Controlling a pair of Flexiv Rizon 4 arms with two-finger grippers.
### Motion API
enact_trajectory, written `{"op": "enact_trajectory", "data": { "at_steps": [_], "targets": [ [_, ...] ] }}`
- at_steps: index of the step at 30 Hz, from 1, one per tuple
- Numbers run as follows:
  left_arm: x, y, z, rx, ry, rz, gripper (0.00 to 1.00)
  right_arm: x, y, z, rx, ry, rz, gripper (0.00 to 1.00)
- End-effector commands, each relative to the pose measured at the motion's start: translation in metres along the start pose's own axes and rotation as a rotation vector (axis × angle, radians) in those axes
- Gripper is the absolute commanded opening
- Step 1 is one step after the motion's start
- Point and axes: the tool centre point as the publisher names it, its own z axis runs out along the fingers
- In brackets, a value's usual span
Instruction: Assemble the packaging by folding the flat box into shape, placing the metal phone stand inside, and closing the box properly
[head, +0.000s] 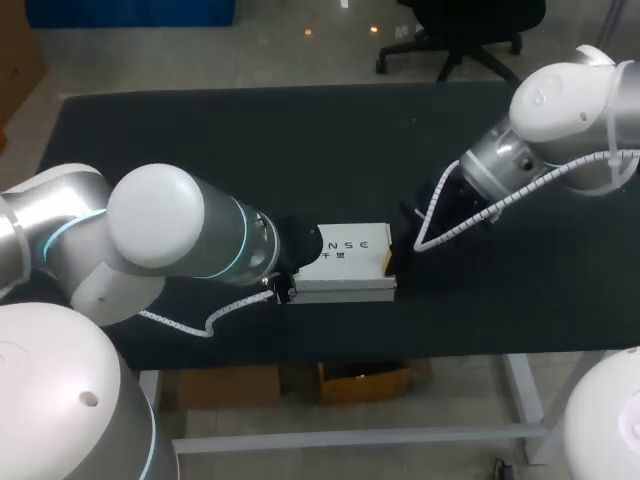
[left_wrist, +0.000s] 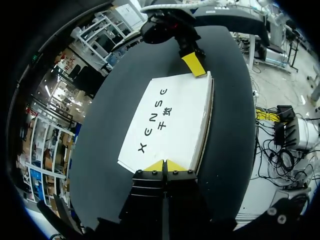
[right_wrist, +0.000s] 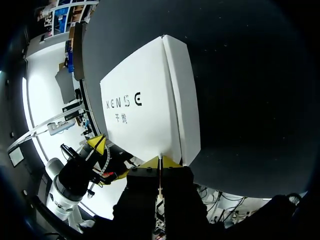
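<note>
L grip (left_wrist: 165, 165) tips together | R grip (right_wrist: 160, 161) same | white cardboard box (head: 350, 262) betw

**Box between two claws**

The box (head: 345, 262) lies flat on the worktop (head: 200, 140), near the front edge and about midway along it. The left claw (left_wrist: 165, 165) is at the box's left end, its arm coming in from the left. The right claw (right_wrist: 160, 161) is at the opposite end, its arm coming in from the right.
</note>
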Motion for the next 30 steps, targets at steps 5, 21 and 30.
{"op": "enact_trajectory", "data": {
  "at_steps": [5, 21, 30],
  "targets": [
    [0.002, 0.002, 0.007, -0.008, 0.013, -0.009, 0.0, -0.003, 0.003, 0.001, 0.009, 0.005, 0.003, 0.0],
    [0.012, 0.015, 0.023, -0.02, 0.05, -0.037, 0.0, -0.015, 0.009, 0.012, 0.025, 0.013, 0.032, 0.0],
    [0.017, 0.017, 0.031, -0.021, 0.073, -0.05, 0.0, -0.019, 0.012, 0.014, 0.025, 0.011, 0.048, 0.0]
  ]
}}
